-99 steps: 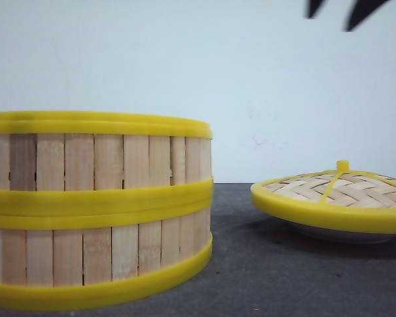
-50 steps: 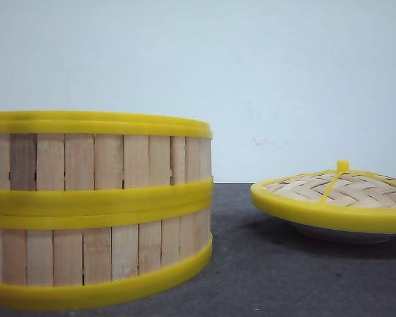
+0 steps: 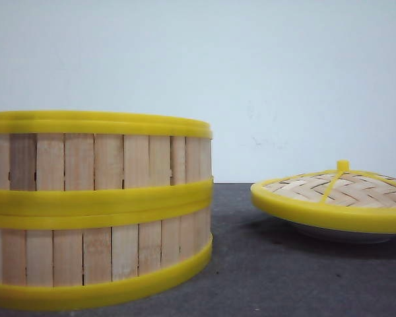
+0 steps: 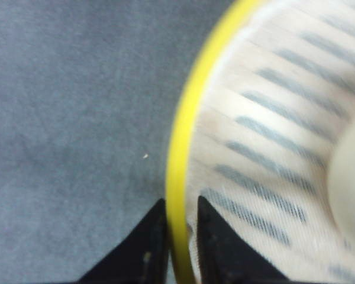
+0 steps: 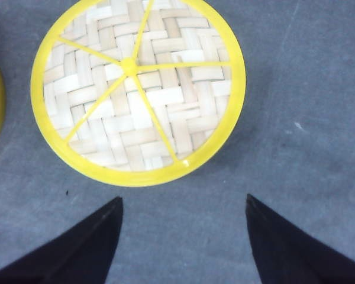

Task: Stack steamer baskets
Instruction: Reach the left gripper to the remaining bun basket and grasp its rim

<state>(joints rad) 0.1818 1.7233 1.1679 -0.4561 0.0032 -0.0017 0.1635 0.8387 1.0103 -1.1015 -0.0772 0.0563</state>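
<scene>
Right jaws gone (upward); basket (image 4: 178, 154) between left jaws.

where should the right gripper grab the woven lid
Probably the small yellow knob at the centre of the lid, coming straight down from above. The lid lies flat, dome up, its rim low and tilted over the white plate beneath it, so a side pinch looks awkward. The right gripper is open, above the table near the lid's edge, and would need to move over the centre.
</scene>
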